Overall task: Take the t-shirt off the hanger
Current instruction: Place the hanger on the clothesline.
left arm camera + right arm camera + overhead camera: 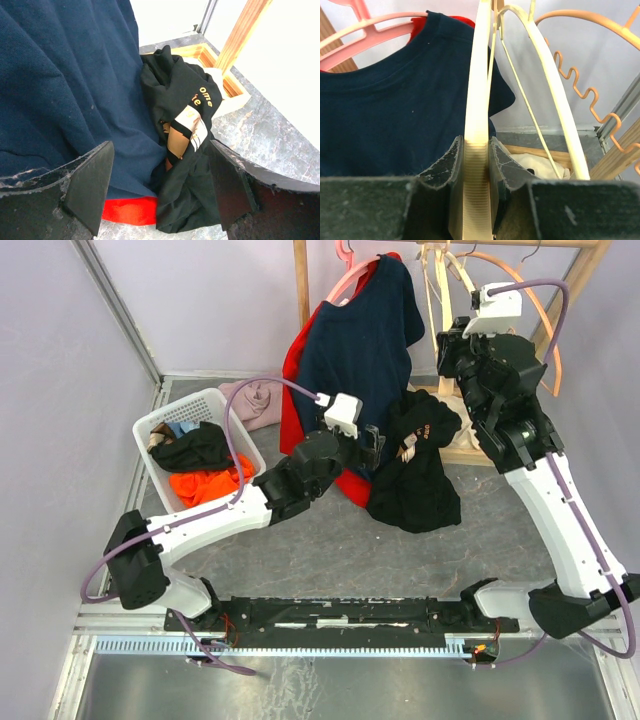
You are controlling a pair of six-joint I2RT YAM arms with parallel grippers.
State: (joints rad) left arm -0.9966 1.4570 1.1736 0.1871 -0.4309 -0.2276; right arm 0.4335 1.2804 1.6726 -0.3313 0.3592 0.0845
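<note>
Grey table [330,550] holds one black t-shirt [420,475] (crumpled), one basket [172,409].

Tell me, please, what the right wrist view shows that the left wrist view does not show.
Only the right wrist view: the right gripper closed on a cream hanger, plus a pink hanger and an orange hanger. Only the left wrist view: the open left gripper, a black garment with orange lettering, a strip of red cloth and the marbled tabletop. Both: the navy t-shirt.
</note>
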